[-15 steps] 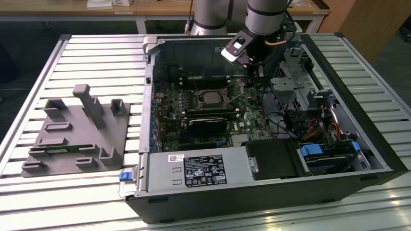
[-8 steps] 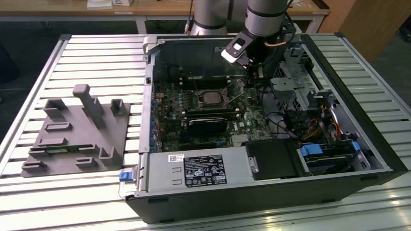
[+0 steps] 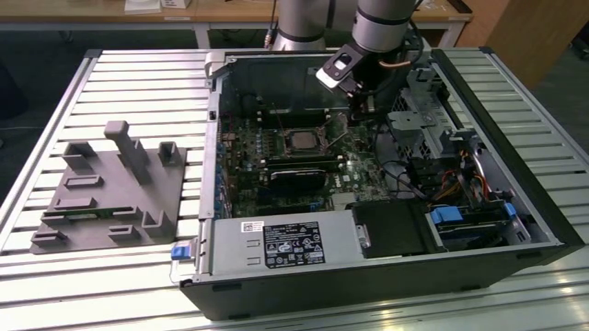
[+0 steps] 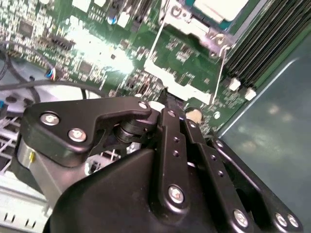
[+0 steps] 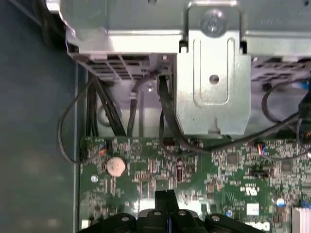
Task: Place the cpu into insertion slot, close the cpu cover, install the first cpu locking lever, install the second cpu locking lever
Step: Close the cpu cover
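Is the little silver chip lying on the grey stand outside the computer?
No, in the exterior view the cpu sits in the insertion slot on the motherboard, not on the grey stand.

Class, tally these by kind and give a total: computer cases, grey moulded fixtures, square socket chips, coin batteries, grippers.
Open black metal computer case: 1
Grey moulded plastic fixture: 1
Square silver-grey cpu: 1
Round silver coin battery: 1
Black robot gripper: 1
Total: 5
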